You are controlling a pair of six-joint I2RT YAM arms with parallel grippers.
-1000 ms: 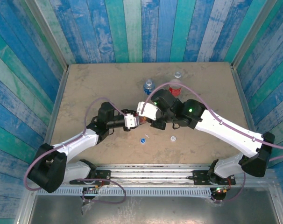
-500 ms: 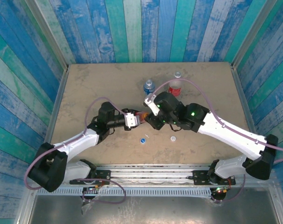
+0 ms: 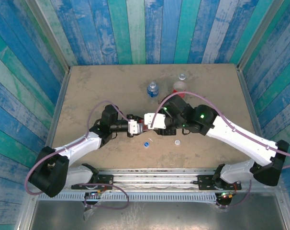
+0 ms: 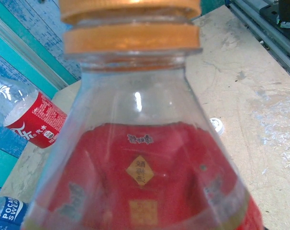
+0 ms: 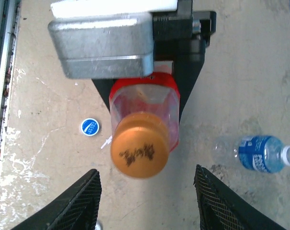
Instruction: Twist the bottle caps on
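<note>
Just left of centre in the top view: left end effector clamped on the red bottle, apparently lifted off the table, neck pointing toward the right arm. Seated on that neck, mid-frame in the right wrist view: orange-brown cap. Judged to be on the threads, with a thin gap above the collar ring in the left wrist view; fully tight or not, cannot tell.

Just below centre, loose on the table: blue cap. Facing the red bottle from the right: right end effector, fingers spread wide either side of the orange-brown cap, touching nothing, holding nothing. Above centre: blue-label bottle, no cap made out on its neck. Further right, below centre: white cap, likewise loose. Upper right of centre: red-label bottle, no cap made out there either.

By this reckoning, one cap of three on or nearly on. Left to do: two caps to pick up, pair with their bottles and screw down.
</note>
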